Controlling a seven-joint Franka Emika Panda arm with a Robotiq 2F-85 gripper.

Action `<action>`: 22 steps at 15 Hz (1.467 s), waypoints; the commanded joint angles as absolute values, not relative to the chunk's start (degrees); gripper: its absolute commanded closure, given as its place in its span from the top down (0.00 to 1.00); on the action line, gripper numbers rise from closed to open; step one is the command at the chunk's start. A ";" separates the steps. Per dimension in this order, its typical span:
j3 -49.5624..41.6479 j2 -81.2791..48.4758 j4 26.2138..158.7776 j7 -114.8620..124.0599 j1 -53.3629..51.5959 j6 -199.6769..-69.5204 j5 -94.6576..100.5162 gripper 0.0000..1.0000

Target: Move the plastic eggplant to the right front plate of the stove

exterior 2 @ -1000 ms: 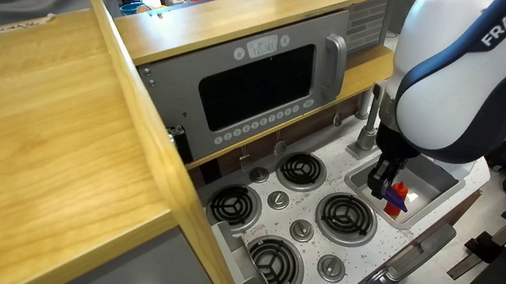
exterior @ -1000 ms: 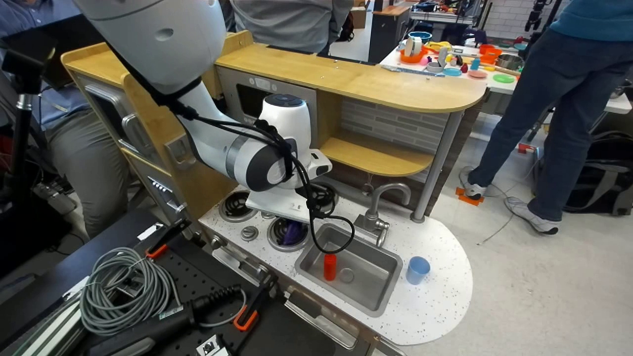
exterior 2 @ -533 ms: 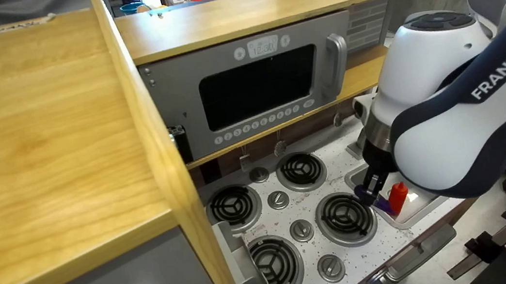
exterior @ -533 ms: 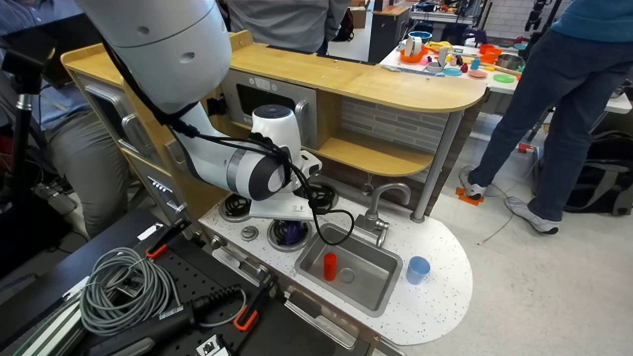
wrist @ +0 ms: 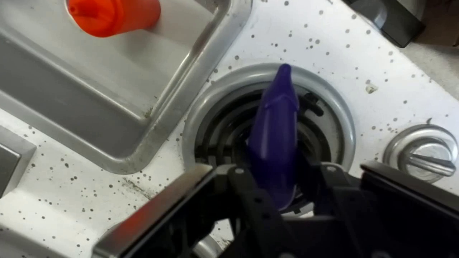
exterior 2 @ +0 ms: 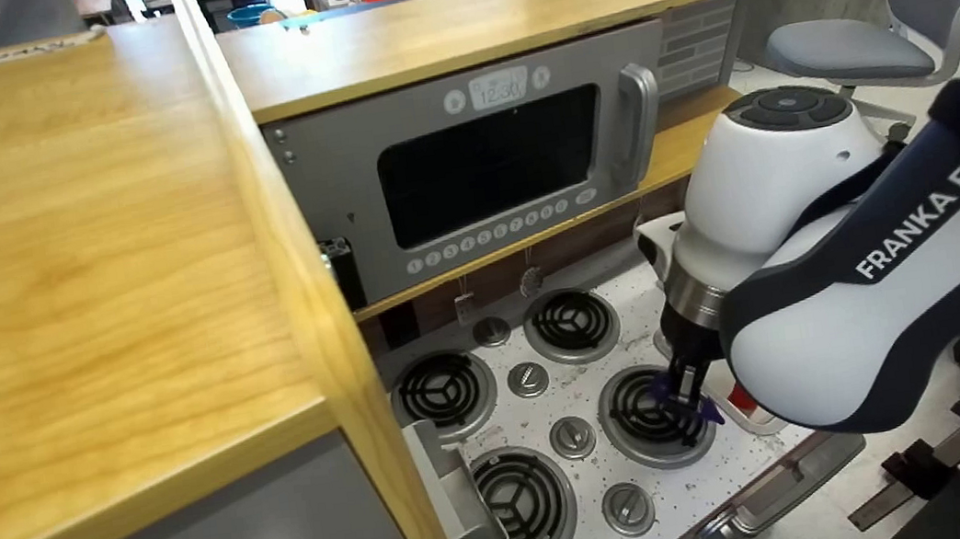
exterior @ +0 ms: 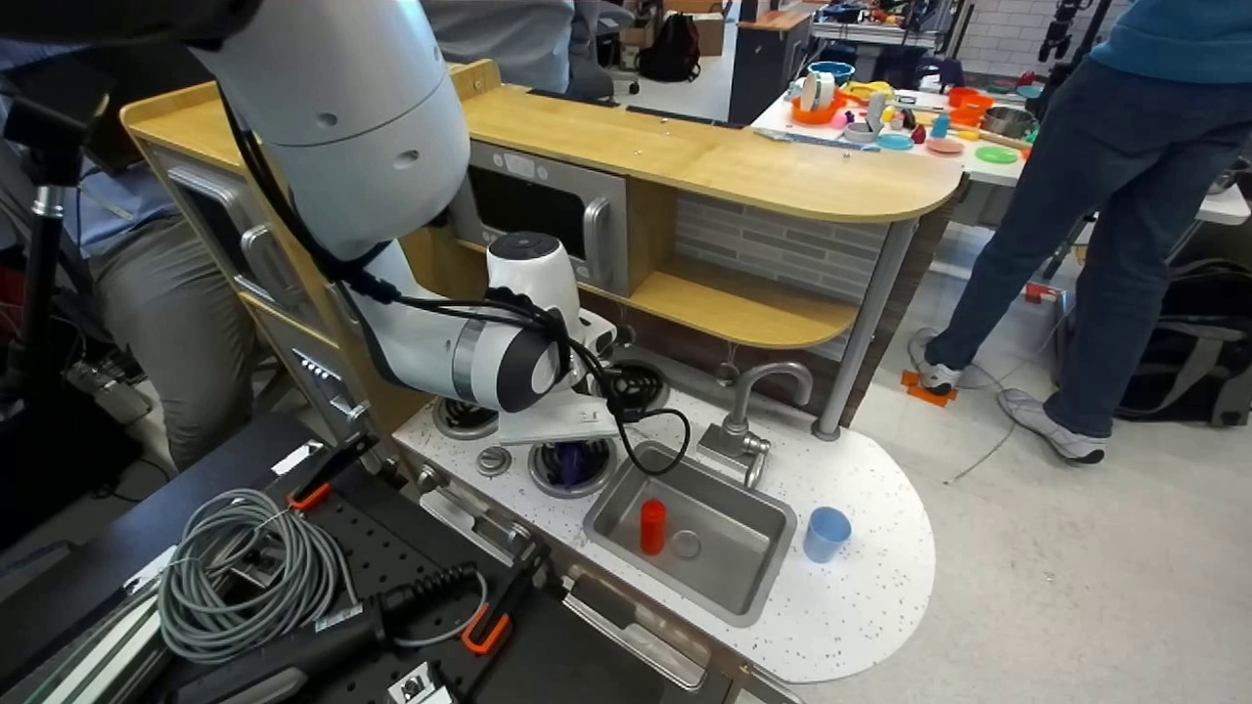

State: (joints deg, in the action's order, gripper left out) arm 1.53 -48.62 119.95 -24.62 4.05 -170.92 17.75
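Eggplant [wrist: 274,139] over the right front burner [wrist: 319,136], jaws clamped on its body. Pickup and transfer look done. Can't tell if it touches the burner. Remaining, likely: lower if needed, release, back off.

Eggplant [wrist: 275,125] in the pincer [wrist: 276,161], over the right front plate [wrist: 348,136], sink [wrist: 89,118] just beside, bottle [wrist: 120,16] within.

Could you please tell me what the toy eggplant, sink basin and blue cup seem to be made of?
Toy eggplant: probably plastic, smooth and semi-glossy, with a soft sheen along its side. Sink basin: likely metal, satin grey, with a bright streak along its edge. Blue cup: perhaps matte plastic, evenly colored; too small to be sure.
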 commanded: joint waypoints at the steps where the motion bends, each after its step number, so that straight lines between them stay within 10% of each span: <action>1: 1.84 -50.48 118.15 -27.46 4.93 -172.18 20.33 0.09; 5: 1.50 -51.02 117.31 -30.33 5.06 -171.81 22.04 0.09; 6: 1.21 -51.12 117.09 -30.35 4.82 -171.82 22.20 0.59; 12: 0.39 -49.41 116.63 -29.08 4.78 -170.44 21.28 0.97; 22: -3.08 -40.47 118.37 -20.56 10.23 -157.28 14.64 1.00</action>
